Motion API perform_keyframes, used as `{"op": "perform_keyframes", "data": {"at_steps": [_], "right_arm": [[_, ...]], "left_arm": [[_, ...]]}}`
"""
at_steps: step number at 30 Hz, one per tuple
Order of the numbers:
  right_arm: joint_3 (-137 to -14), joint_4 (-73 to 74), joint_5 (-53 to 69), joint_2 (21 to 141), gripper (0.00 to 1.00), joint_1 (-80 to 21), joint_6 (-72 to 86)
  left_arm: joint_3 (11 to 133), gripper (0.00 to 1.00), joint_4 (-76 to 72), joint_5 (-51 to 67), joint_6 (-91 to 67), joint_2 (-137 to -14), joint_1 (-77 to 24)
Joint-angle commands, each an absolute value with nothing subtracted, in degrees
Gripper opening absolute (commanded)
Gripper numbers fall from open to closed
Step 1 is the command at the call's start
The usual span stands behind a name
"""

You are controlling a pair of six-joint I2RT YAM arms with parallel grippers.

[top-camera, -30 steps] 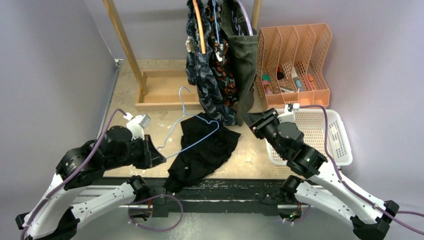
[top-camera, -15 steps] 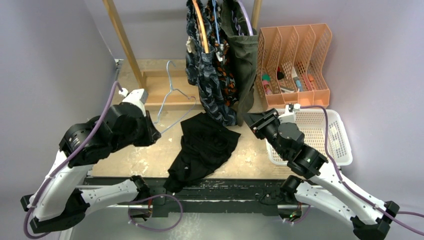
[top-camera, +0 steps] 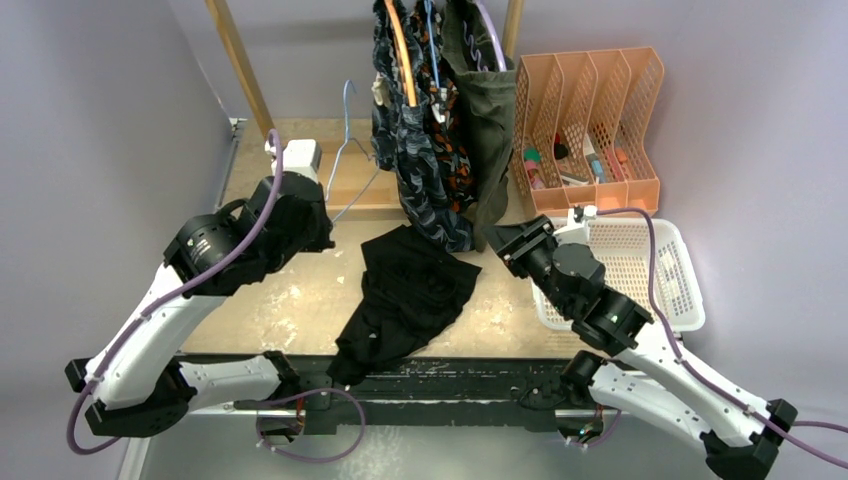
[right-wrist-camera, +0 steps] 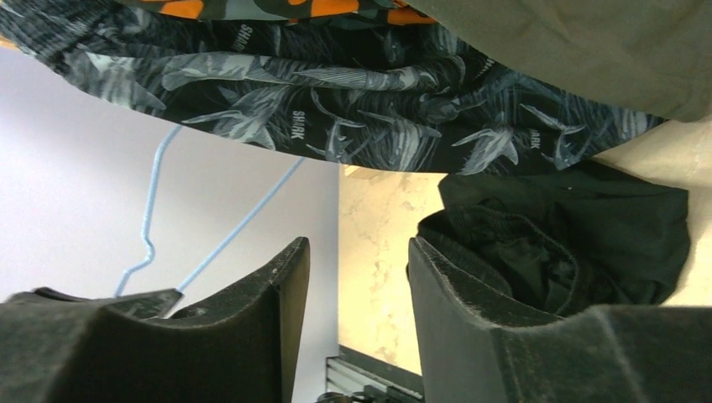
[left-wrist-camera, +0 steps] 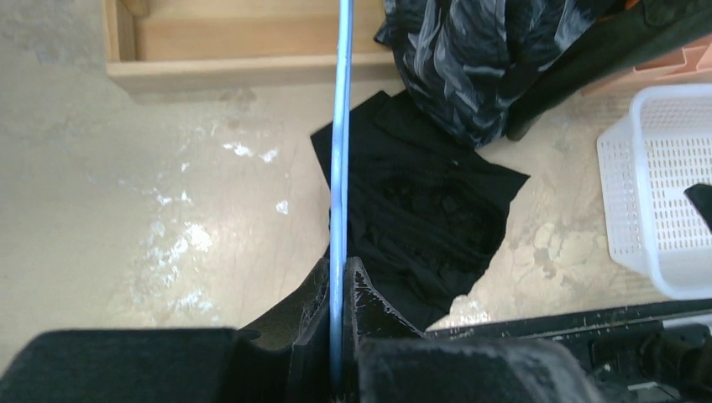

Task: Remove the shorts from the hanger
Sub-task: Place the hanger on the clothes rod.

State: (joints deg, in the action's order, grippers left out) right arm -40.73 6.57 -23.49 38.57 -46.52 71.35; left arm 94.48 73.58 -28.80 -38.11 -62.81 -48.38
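Observation:
The plain black shorts lie crumpled on the table, off any hanger; they also show in the left wrist view and the right wrist view. My left gripper is shut on the bare light-blue wire hanger and holds it raised at the back left; its wire runs between my jaws. The navy wavy-patterned shorts, orange blotch-patterned shorts and olive green shorts hang on the rack. My right gripper is open and empty beside the hanging shorts.
A wooden rack with a tray base stands at the back. An orange file organiser holds small items at the back right. A white mesh basket sits at the right.
My left gripper has lifted the blue hanger off the black shorts and carried it up and back to the left. The black shorts stay on the table. The right arm has not moved.

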Motion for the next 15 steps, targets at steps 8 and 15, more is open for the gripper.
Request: {"op": "perform_keyframes", "data": {"at_steps": [8, 15], "right_arm": [[-41.5, 5.2, -24.5, 38.9, 0.59, -46.4, 67.2], [-41.1, 6.1, -26.0, 37.3, 0.60, -46.4, 66.8]], "left_arm": [[101.6, 0.00, 65.4, -41.0, -31.6, -67.7, -48.3], [104.4, 0.00, 63.6, -43.5, -28.9, -71.8, -48.2]]}}
